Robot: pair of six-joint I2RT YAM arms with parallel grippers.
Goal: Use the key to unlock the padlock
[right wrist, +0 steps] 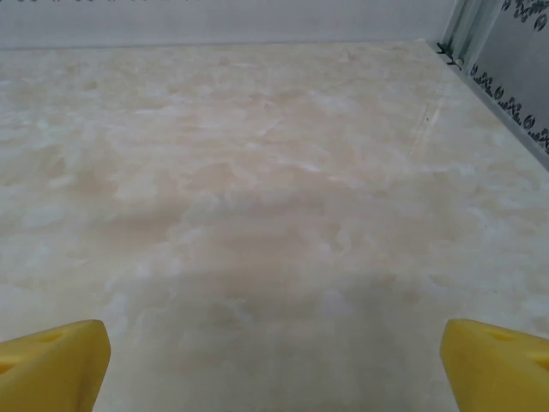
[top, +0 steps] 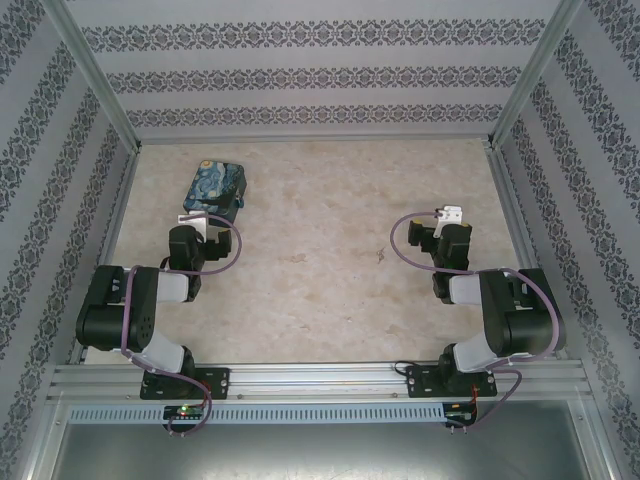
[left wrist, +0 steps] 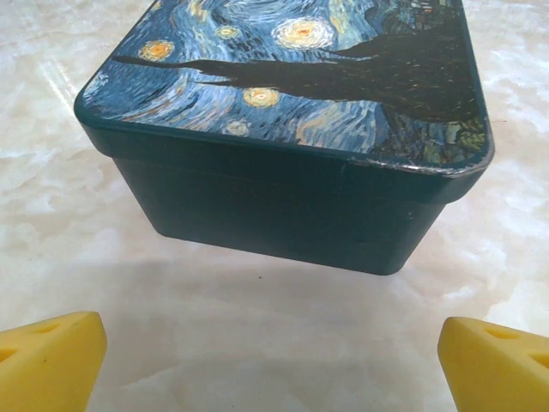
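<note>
Looking down from above, we find little that is sharp: a dark speck (top: pixel 383 256) lies on the table (top: pixel 320 330) between the arms, nearer the right one, and it is too small for us to tell whether it is the key, the padlock or a mark in the marble. It lies apart from both grippers.

We see one container, a box (top: pixel 214 190) painted with blue and yellow swirls, at the far left of the table. Its lid is on, so whatever is inside is hidden from us. In the left wrist view the box (left wrist: pixel 283 129) sits flat on the table, its far end cut off by the top edge.

The left gripper (top: pixel 205 222) points at the box from just beside its near end. Its yellow fingers (left wrist: pixel 51 356) stand wide apart at the bottom corners, partly cut off, with nothing between them. The right gripper (top: pixel 452 213) is well apart from the box, over bare table; its fingers (right wrist: pixel 51 356) are likewise spread wide and hold nothing.
</note>
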